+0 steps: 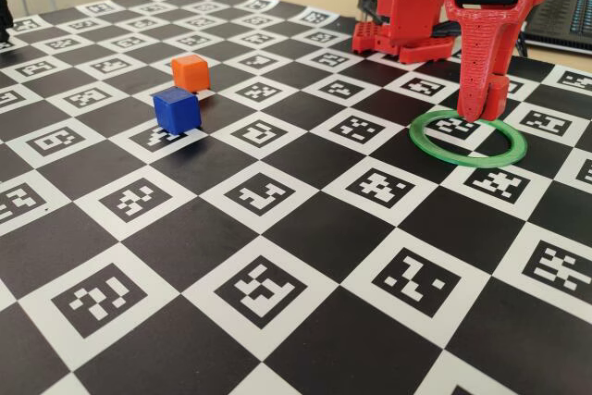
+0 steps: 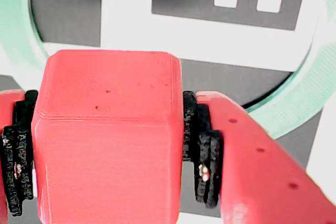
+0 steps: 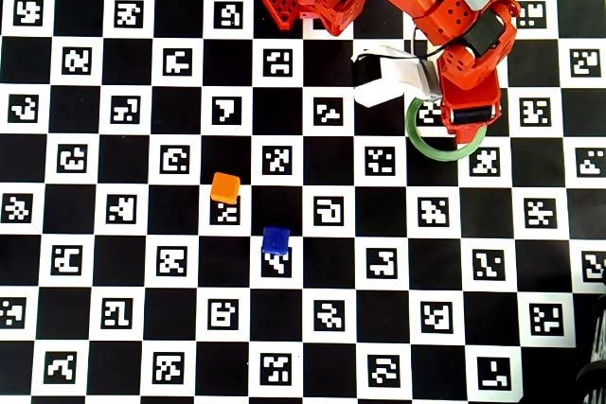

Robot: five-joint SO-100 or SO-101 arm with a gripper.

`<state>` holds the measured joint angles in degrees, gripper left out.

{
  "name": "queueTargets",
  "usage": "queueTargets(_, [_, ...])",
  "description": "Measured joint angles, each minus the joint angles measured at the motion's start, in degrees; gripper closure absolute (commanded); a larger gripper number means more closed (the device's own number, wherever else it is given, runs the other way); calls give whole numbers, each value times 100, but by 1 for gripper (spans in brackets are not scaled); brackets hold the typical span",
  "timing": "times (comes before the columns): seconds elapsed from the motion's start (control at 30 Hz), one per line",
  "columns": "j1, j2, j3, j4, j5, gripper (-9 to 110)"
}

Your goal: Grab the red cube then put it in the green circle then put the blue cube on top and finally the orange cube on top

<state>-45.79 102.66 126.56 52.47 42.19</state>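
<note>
Right now the gripper (image 2: 105,156) is clamped on the red cube (image 2: 107,140) — the wrist view shows the black pads (image 2: 202,150) pressed against both of its sides, with the cube filling about a third of that picture. Behind the cube, the pale green curve of the green circle (image 2: 310,98) sweeps around on either side, with a marker square of the checkered board (image 3: 189,309) inside it.

From the fixed view, the red arm (image 1: 486,34) comes straight down at the right, its tip reaching inside the far part of the green circle (image 1: 467,139); whether the cube touches the board I cannot tell, since the finger hides it there. From overhead, the wrist covers the far half of the green circle (image 3: 445,150).

Well to the left in the fixed view sit the other two — the orange cube (image 1: 190,72) farther back, the blue cube (image 1: 177,109) nearer, close together but apart. Both rest on the board, well away from the ring. Overhead, the orange cube (image 3: 225,187) lies left of the blue cube (image 3: 276,239).
</note>
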Motion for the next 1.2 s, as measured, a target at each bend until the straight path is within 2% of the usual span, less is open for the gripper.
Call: queueTargets(1.2, [-9,-264,229,-123,88,95])
